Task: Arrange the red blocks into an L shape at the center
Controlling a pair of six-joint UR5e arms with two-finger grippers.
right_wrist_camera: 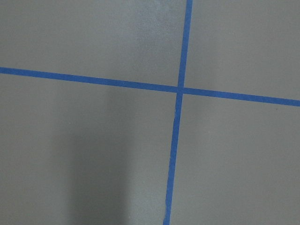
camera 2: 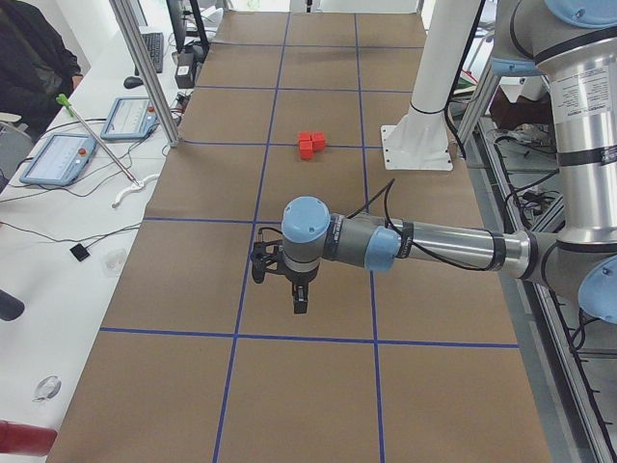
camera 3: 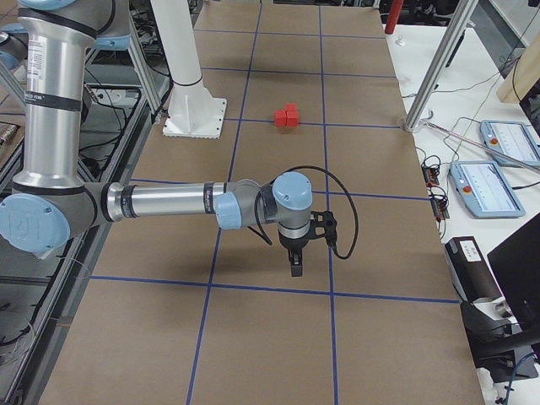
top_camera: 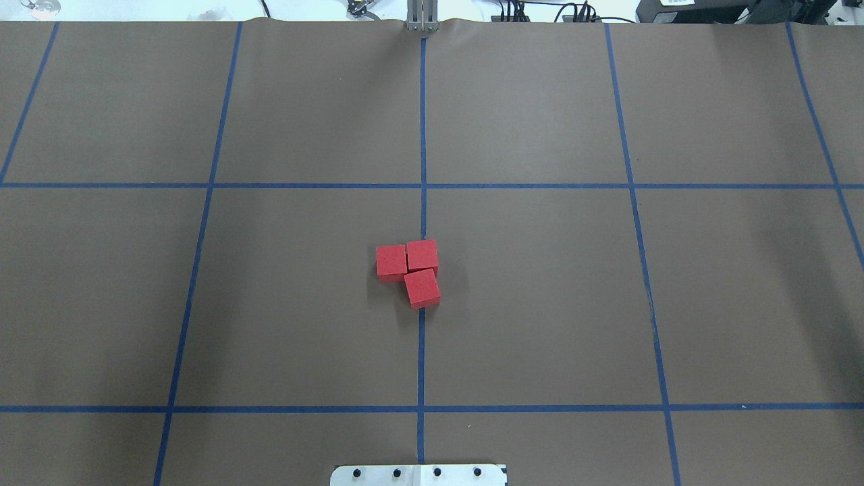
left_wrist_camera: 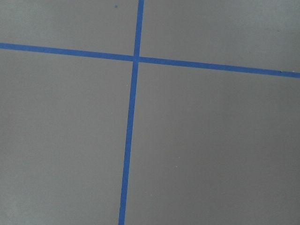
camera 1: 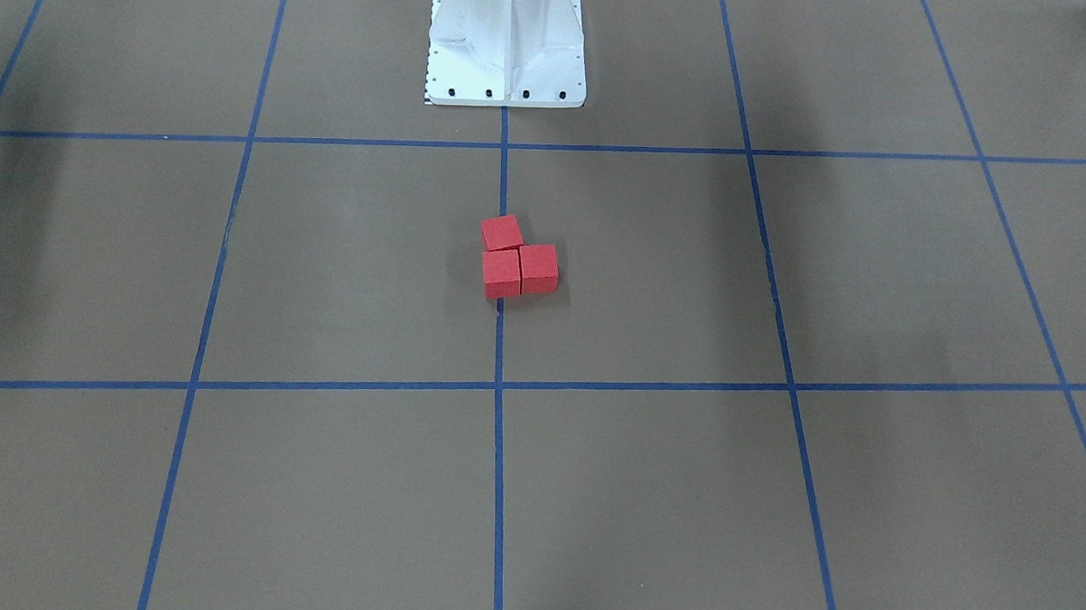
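Three red blocks (top_camera: 422,257) lie touching in an L shape at the center (top_camera: 421,337) of the brown surface, on the blue tape line. In the overhead view two sit side by side and the third (top_camera: 422,287), slightly turned, sits in front of the right one. They also show in the front view (camera 1: 501,274), the left side view (camera 2: 310,145) and the right side view (camera 3: 288,116). My left gripper (camera 2: 300,307) and right gripper (camera 3: 295,270) hang far out to the sides, away from the blocks; I cannot tell whether they are open or shut.
The white robot base (camera 1: 507,51) stands behind the blocks. Aluminium posts (camera 2: 145,68) and teach pendants (camera 3: 491,186) line the operators' side beyond the table edge. A person (camera 2: 34,58) sits at the far corner. Both wrist views show only brown surface and tape lines.
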